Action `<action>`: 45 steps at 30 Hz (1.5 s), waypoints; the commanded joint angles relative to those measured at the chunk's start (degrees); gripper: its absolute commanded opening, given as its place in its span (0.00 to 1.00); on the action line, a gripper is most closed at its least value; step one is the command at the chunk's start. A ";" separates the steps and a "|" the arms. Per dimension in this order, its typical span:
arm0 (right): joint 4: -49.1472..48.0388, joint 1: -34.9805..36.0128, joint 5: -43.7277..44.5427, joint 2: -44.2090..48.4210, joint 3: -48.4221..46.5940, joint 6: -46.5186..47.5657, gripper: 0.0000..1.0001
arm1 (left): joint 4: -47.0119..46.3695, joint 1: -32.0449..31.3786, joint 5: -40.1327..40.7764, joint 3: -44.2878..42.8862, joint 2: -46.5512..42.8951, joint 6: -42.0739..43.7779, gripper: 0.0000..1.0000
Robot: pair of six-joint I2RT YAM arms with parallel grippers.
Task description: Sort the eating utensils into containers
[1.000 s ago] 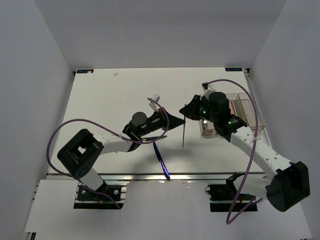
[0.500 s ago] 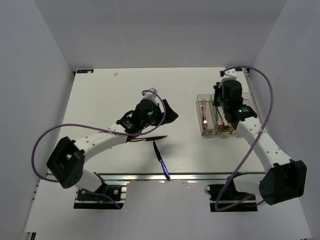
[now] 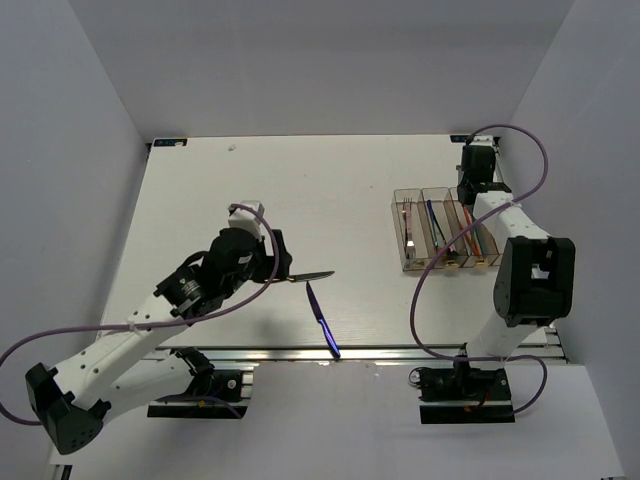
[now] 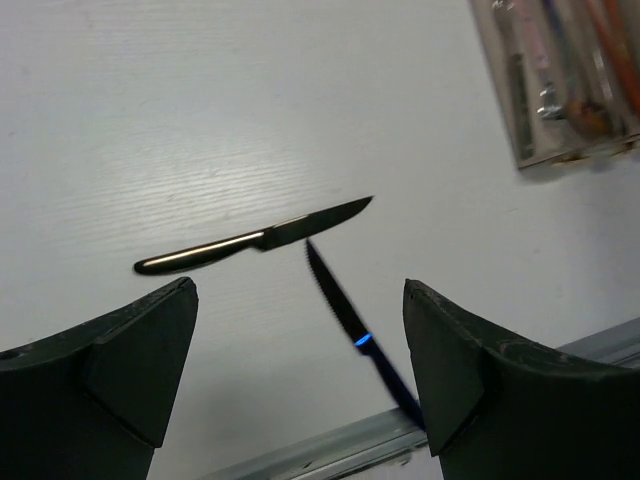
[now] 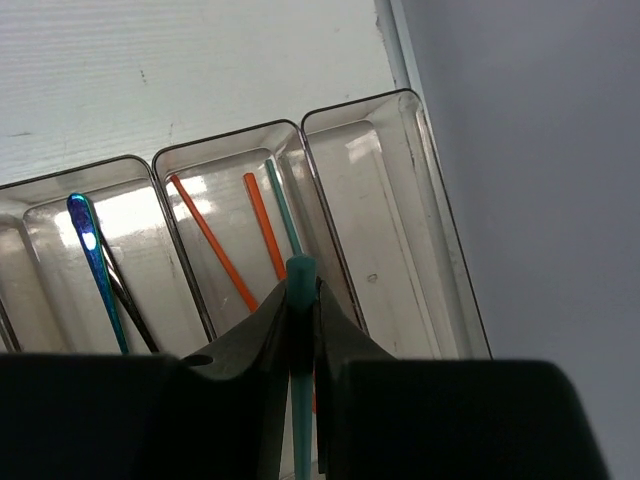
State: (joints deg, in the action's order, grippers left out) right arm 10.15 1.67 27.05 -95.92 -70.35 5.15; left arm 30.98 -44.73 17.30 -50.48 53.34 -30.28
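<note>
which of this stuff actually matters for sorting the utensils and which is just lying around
Belongs to the job:
- dark knife and blue knife, loose on the table
- teal chopstick, pinched in the right gripper
- containers, holding a fork, a blue piece and red chopsticks

Just there:
- purple cables
- metal rail along the table's near edge

Clear glossy plastic containers (image 5: pixel 385 230) (tinted brownish), matt table (image 4: pixel 150 120).
</note>
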 commanded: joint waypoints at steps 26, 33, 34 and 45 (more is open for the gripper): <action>-4.35 -0.09 3.62 -10.42 -7.08 2.23 0.10 | 3.03 -0.01 4.58 3.10 -3.33 5.06 0.95; -1.46 -0.27 4.68 -9.90 -8.23 1.27 0.46 | 3.03 -0.01 4.58 3.02 -2.63 5.06 0.95; -1.19 -0.27 4.77 -9.55 -8.23 1.27 0.51 | 3.03 -0.01 4.58 3.02 -2.45 5.06 0.95; 4.34 7.97 0.80 5.55 -8.24 -3.74 0.76 | 4.78 0.34 10.29 2.40 -0.79 3.39 0.96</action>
State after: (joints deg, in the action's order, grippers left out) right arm 14.00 4.03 27.97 -98.83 -76.20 2.79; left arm 33.85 -44.73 23.73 -47.57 52.01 -26.02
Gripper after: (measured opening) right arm 0.668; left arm 0.958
